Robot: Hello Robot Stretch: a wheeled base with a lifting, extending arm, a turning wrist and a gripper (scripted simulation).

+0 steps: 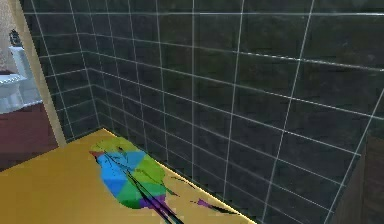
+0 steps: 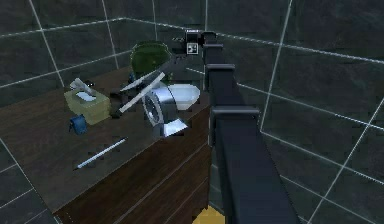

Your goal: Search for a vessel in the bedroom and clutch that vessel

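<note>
**Likely vessel sits farther out than the fingertips**

In the arm side view the arm (image 2: 240, 150) runs up from the bottom edge alongside a dark wooden table (image 2: 40, 150). Nearest on the table lies a thin pale rod (image 2: 100, 154). Beyond it are a small blue thing (image 2: 77, 124) and a greenish box (image 2: 86, 103). Close beside the arm stands a white and silver thing (image 2: 170, 104), too unclear to name.

The fingers (image 2: 138, 88) slant down toward the view's left, between that thing and the box. I cannot tell whether they are grasping anything, since things stand on the table right behind them.

Farthest out, near the tiled wall (image 2: 300, 90), sits a dark green rounded thing (image 2: 150, 55), by its shape the likeliest vessel. It lies beyond and to the right of the fingertips, and whether it touches the fingers cannot be told. Being round, it offers no long axis to line up with.
</note>
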